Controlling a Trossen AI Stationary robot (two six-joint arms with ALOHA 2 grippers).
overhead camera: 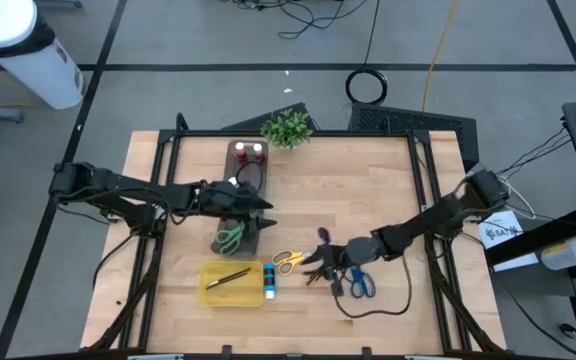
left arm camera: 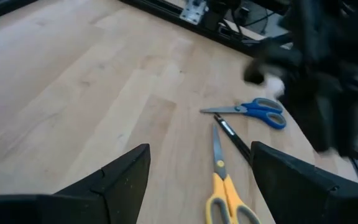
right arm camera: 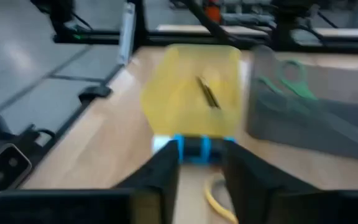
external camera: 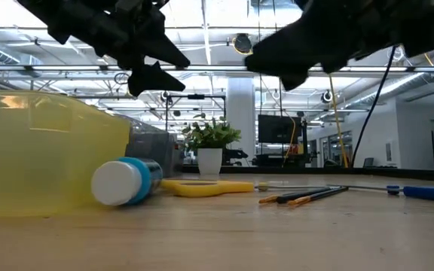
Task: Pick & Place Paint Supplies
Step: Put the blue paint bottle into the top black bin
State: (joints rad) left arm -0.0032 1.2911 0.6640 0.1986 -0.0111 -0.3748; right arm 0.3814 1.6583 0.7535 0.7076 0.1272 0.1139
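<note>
Paint supplies lie spread over the bench (overhead camera: 388,200): we see green scissors (overhead camera: 229,238) and two red-capped bottles (overhead camera: 250,151) in the grey organiser (overhead camera: 258,168), a thin brush (overhead camera: 227,278) in the yellow tray (overhead camera: 208,293), and a white-capped bottle (overhead camera: 269,281) touching that tray's side. Yellow scissors (overhead camera: 287,260), blue scissors (overhead camera: 358,283) and loose brushes (external camera: 301,197) rest on the bare wood nearby. Our left pincer (overhead camera: 261,208) hangs open and empty over the organiser, while our right pincer (overhead camera: 315,266) hovers open just beside the yellow scissors, gripping nothing.
</note>
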